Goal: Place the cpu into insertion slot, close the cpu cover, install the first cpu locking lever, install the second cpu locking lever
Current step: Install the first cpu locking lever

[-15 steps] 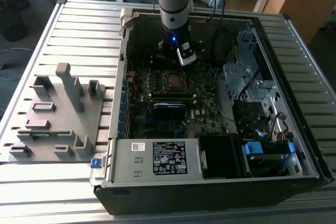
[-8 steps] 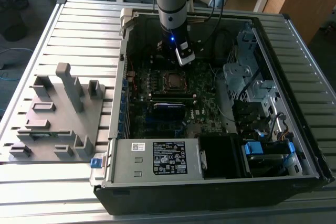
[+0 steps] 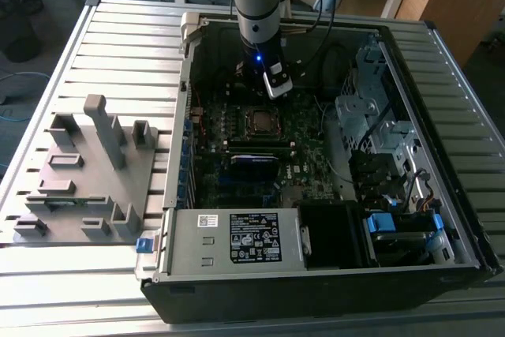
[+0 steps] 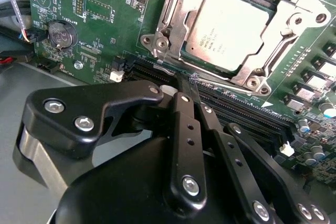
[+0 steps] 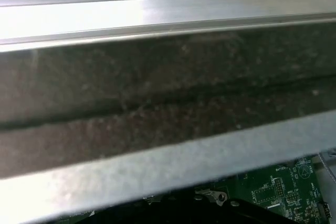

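- The cpu [image 4: 231, 27] lies flat within the cpu cover [image 4: 181, 17], which is shut down over it on the motherboard [image 4: 94, 3].
- The gripper [image 4: 191, 83] — fingers [image 4: 181, 114] clenched together — has its tips just beside the cover's corner.

Grey tubular arm [image 3: 259, 5] with pale-blue joint cap, blue light, black gripper [image 4: 188, 85] links, silver screws

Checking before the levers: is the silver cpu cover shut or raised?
Shut: in the second wrist view the thin silver metal cover frame lies flat around the grey square cpu.
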Tool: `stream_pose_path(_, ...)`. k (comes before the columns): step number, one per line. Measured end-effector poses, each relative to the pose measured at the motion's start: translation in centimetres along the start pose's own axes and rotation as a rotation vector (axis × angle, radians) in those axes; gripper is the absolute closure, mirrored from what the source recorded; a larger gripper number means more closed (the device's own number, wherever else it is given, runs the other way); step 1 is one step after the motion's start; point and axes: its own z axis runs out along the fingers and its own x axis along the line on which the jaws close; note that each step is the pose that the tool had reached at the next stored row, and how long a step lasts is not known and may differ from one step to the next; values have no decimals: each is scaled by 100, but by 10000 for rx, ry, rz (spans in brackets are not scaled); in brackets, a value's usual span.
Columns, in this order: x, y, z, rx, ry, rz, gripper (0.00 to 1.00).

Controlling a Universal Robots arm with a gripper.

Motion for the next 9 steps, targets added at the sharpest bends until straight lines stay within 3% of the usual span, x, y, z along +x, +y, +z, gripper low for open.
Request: stream_pose_path(9,9,31,7,-9,-31,-5,90)
